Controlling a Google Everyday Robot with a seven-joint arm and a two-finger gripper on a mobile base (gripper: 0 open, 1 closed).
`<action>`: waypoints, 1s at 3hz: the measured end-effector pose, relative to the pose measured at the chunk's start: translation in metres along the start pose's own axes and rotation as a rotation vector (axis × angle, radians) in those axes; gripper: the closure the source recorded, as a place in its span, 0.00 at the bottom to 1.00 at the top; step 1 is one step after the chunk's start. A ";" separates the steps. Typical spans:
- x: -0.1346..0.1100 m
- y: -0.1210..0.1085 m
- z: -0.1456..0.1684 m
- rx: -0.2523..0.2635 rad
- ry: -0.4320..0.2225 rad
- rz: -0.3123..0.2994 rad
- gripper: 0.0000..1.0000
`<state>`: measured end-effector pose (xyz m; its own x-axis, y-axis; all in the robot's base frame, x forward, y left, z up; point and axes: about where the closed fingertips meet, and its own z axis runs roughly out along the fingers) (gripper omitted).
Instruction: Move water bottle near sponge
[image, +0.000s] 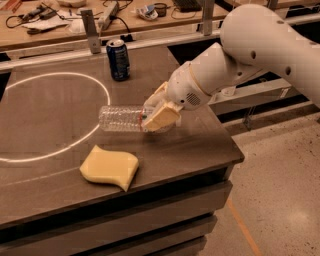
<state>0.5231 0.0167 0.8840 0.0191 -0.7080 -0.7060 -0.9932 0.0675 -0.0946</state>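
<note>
The clear ribbed water bottle (119, 119) lies on its side across the dark table (200, 145), its base pointing left. My gripper (159, 114) is shut on its right end, and the cream fingers (161, 118) cover the cap and label. The bottle looks held just above the table top. The pale yellow sponge (110, 167) with wavy edges lies flat near the front edge, a short way below and left of the bottle, apart from it.
A dark blue soda can (118, 60) stands upright at the back of the table. A white circle line (60, 80) is marked on the left half. A cluttered bench (75, 15) runs behind. The table's right edge drops to the floor (280, 190).
</note>
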 end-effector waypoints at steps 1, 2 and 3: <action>-0.005 0.012 0.004 -0.015 0.017 0.019 1.00; -0.006 0.020 0.005 -0.025 0.025 0.030 1.00; -0.003 0.027 0.011 -0.059 0.032 0.050 0.97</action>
<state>0.4974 0.0289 0.8757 -0.0330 -0.7270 -0.6858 -0.9979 0.0624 -0.0180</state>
